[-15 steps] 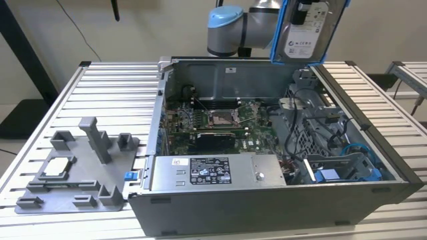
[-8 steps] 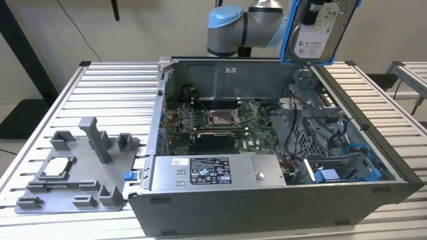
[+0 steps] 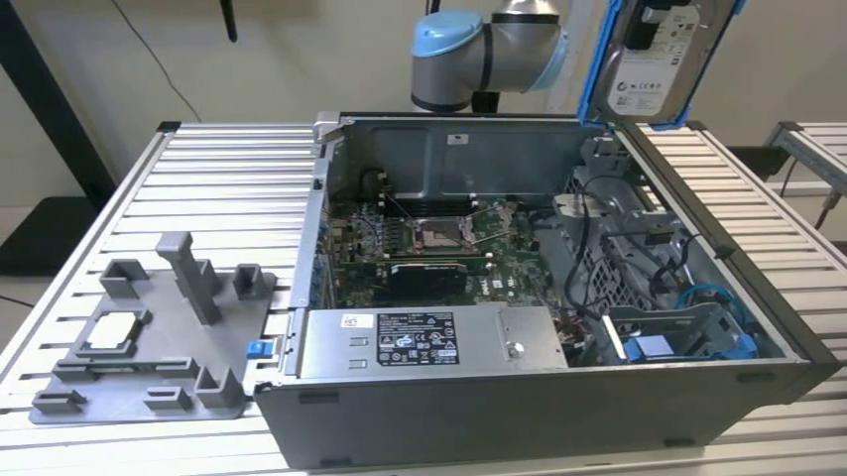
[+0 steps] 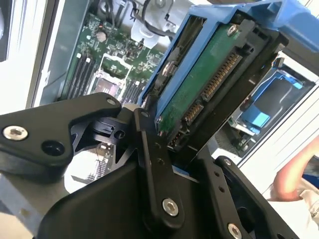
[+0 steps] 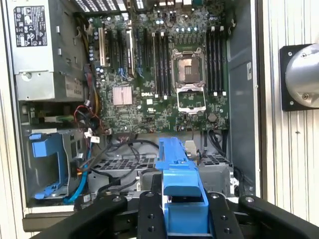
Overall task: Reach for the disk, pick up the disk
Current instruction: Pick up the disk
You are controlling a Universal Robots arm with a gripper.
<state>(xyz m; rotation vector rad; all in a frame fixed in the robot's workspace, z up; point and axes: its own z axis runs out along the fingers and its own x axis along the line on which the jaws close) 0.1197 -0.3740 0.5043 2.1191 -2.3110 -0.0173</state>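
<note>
One silver metal hard drive in bright blue plastic caddy rails [image 3: 649,61] hangs upright, label toward the camera, above the back corner of the open grey computer case [image 3: 530,416] at the exterior view's right. Grey arm with a blue-capped joint [image 3: 483,50] sits high behind the case. Black gripper [image 5: 182,211] fingers [image 4: 154,164] are clamped on the drive's blue frame; green underside visible in the second wrist view. Motherboard [image 5: 164,74] lies below.

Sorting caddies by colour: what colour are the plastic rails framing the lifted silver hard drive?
Bright blue rails, clearest in the second wrist view.
</note>
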